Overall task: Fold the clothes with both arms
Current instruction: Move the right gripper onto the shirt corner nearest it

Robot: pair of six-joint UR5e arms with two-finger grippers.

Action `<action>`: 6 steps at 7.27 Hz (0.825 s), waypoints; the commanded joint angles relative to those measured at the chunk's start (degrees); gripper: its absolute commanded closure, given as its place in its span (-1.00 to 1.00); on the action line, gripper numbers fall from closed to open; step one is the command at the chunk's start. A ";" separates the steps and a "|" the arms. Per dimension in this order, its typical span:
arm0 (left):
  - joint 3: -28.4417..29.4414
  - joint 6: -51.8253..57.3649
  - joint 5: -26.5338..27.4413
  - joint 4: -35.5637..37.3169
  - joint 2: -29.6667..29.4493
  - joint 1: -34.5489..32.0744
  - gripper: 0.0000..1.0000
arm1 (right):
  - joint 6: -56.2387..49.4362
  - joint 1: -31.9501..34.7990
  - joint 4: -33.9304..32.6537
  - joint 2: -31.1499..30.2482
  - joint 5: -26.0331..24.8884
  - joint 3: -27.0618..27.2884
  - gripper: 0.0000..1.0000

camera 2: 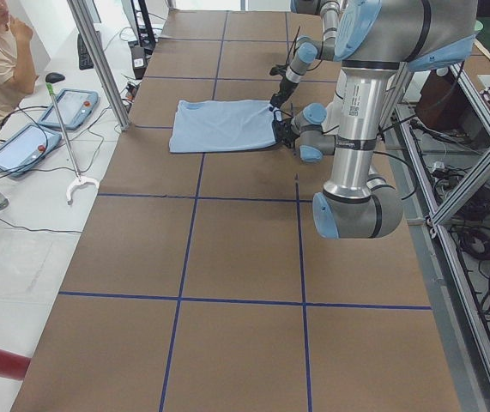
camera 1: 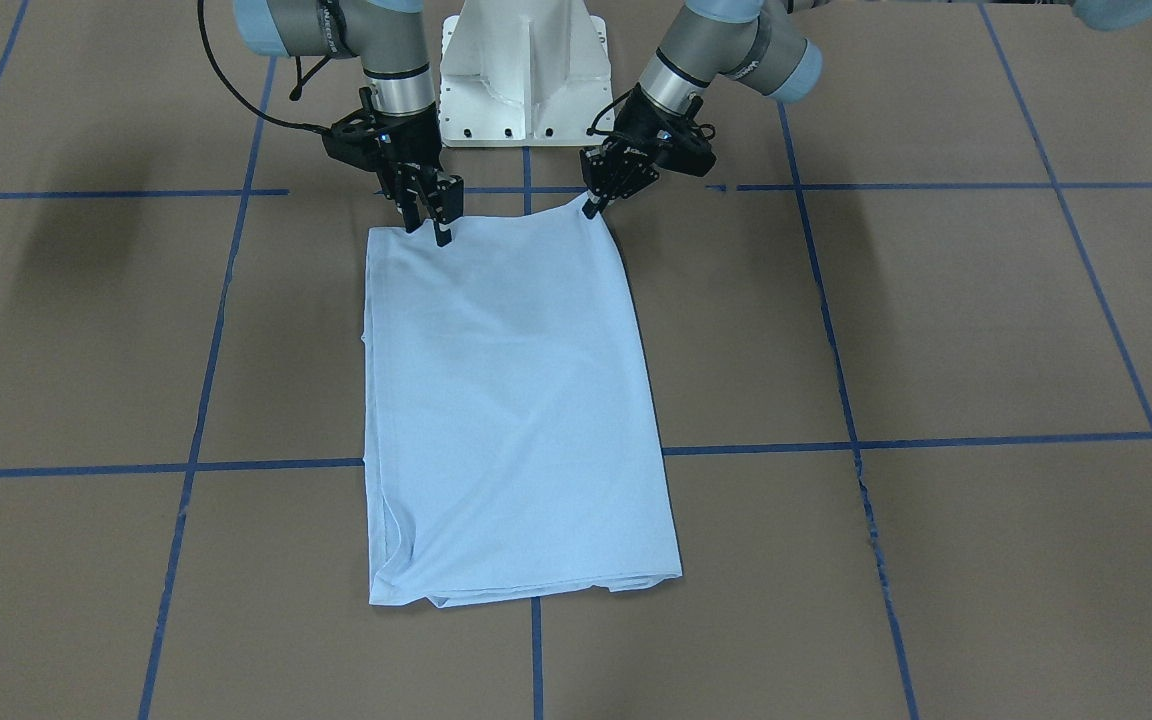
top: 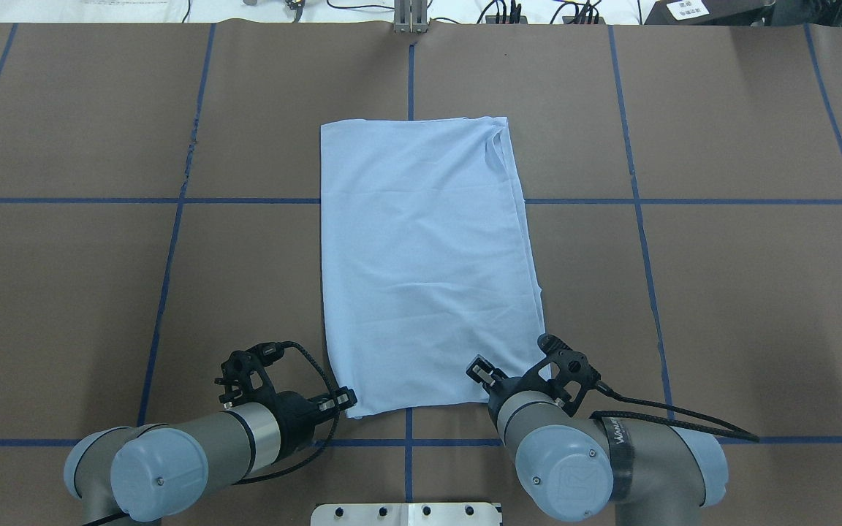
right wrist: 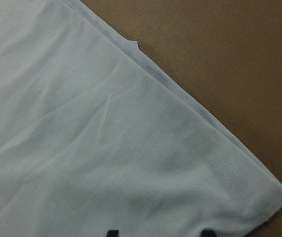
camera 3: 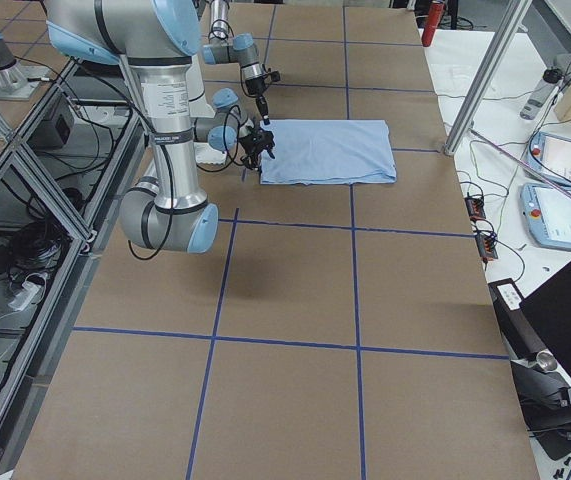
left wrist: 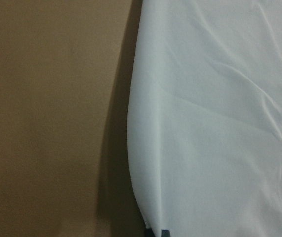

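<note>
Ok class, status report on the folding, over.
Right claw open over one near corner. Left claw at the other, grip unclear. T-shirt folded lengthwise, flat. Nothing obstructing.

folded blue t-shirt [camera 1: 516, 400] lies flat, left claw [camera 1: 591, 207] and right claw [camera 1: 428, 228] at its corners

So the left arm [top: 194, 438] and right arm [top: 655, 446] are chunky silver-grey tubes with light blue joint caps [top: 159, 475] and black braided cables [top: 713, 424]. Right one wears a black strap [top: 617, 447] with white lettering. White pedestal [camera 1: 526, 70], screws along its foot.
</note>
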 commanded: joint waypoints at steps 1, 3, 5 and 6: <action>-0.29 -0.03 0.07 0.00 0.05 0.00 1.00 | 0.09 0.10 0.01 0.66 -0.57 -0.04 0.21; -0.29 -0.03 0.07 0.00 -0.03 0.00 1.00 | 0.10 0.10 0.01 1.02 -0.57 -0.13 0.22; -0.29 -0.03 0.07 0.00 -0.03 0.00 1.00 | -0.86 0.54 -2.43 0.84 -0.31 0.49 -0.50; -0.29 0.05 -0.02 0.00 -0.03 0.00 1.00 | -0.87 0.54 -7.93 1.45 -0.13 2.06 -0.72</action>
